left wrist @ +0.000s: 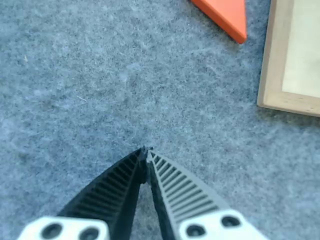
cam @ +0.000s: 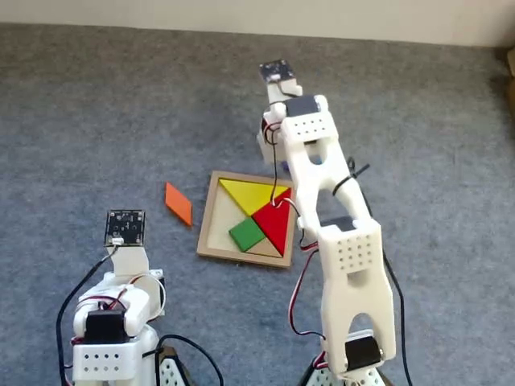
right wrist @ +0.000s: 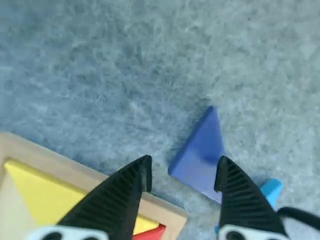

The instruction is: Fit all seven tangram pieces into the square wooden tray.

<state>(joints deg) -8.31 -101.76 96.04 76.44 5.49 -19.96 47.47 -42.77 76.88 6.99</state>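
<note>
the square wooden tray lay on the grey carpet with a yellow triangle, a red triangle and a green square seated inside it. an orange parallelogram lay on the carpet near the tray's side, apart from it. the left gripper hung over the carpet near a tray corner, jaws clenched together and empty. the right gripper hovered just past the tray's rim, jaws spread wide on either side of a blue triangle lying flat on the carpet, not clamping it. a light blue piece lay just beside that triangle.
</note>
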